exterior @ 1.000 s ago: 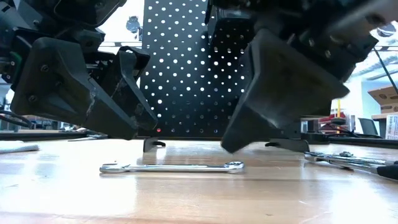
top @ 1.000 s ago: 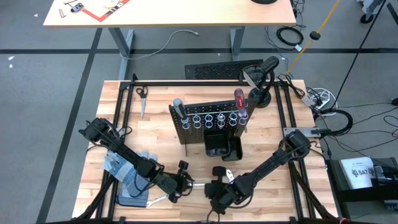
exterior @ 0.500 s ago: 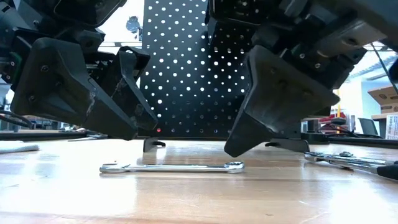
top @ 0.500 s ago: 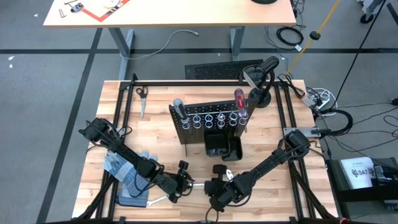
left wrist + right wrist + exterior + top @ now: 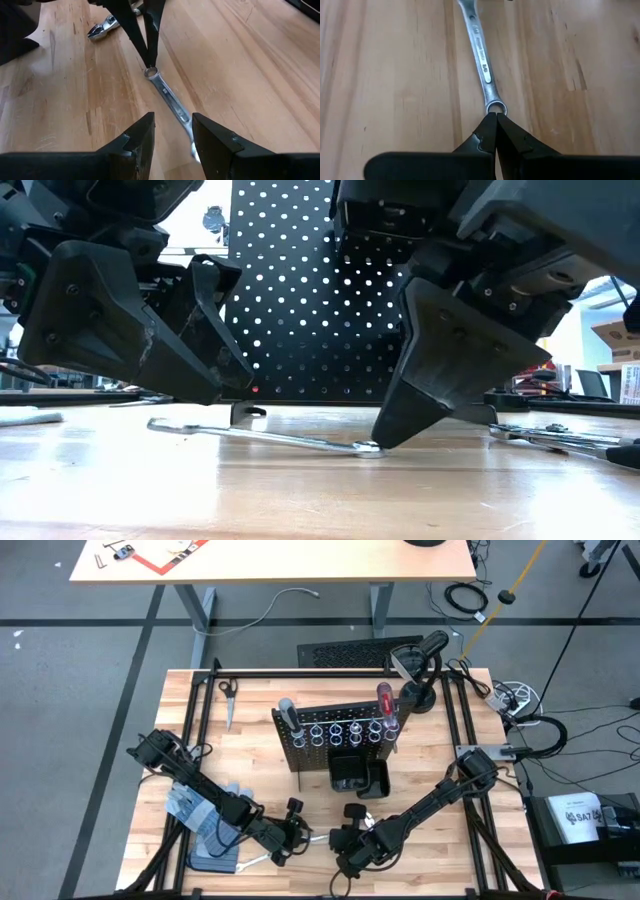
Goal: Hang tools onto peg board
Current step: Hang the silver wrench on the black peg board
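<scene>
Silver wrench (image 5: 262, 437) sat on the near part of the wooden table (image 5: 250, 755), between our two grippers; we saw its ring end down on the wood and its open end tipped up off the surface toward the left arm. Right gripper (image 5: 378, 442) had its fingers (image 5: 487, 131) pressed fully together, tips touching the ring end of the wrench from above, not clamped around it. Left gripper (image 5: 172, 131) hung low just left of the wrench with its fingers (image 5: 140, 137) partly apart and the wrench's open end lying in the gap between them; we couldn't tell whether either finger touched it. Peg board (image 5: 340, 730) stood upright near the table's middle, farther back than both grippers and well apart from the wrench. We noted a red-handled screwdriver (image 5: 383, 700) already standing at the board's right end and a grey-handled screwdriver (image 5: 288, 712) at its left end. Black bin (image 5: 349, 778) sat on the board's near face. Blue-grey gloves (image 5: 200, 810) lay under the left arm. Pliers (image 5: 102, 26) lay on the wood beyond the right gripper in the left wrist view.
</scene>
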`<state>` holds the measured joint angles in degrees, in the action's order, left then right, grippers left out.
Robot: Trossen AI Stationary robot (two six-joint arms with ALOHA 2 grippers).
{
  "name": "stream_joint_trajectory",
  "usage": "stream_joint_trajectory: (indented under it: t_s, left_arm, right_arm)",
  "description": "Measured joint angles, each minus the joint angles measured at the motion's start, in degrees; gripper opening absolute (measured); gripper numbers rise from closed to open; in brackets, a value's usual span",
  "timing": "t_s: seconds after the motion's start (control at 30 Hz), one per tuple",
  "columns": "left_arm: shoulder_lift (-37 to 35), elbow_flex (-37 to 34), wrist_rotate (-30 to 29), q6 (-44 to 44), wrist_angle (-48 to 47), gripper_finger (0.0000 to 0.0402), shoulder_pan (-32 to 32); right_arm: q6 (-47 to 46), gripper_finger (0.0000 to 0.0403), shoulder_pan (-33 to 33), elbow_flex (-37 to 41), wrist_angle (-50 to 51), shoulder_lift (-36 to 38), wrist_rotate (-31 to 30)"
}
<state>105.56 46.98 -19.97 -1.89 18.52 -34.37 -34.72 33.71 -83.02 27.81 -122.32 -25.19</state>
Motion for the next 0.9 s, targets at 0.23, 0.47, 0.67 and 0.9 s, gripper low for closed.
stream_joint_trajectory:
  t_s: [0.23, 0.47, 0.67, 0.9]
  left_arm:
    - [0.00, 0.00, 0.19, -0.05, -0.84, 0.0141, 0.00]
    - [-2.62, -0.02, 3.54, -0.38, -4.56, 0.0141, -0.95]
    - [-4.26, -0.01, 3.62, -0.07, -6.30, 0.0141, -0.97]
    - [-4.24, 0.00, 6.53, 0.02, -9.47, 0.0141, -1.01]
  right_arm:
    - [-0.47, 0.0000, 0.01, 0.00, 0.44, -0.13, 0.40]
    - [-0.59, 0.0000, -0.01, 0.02, 0.44, -0.17, 0.35]
    - [1.82, 0.0000, 0.53, 0.04, -1.19, -0.17, -2.09]
    - [5.25, 0.0000, 1.14, 0.04, -4.56, -0.15, -3.38]
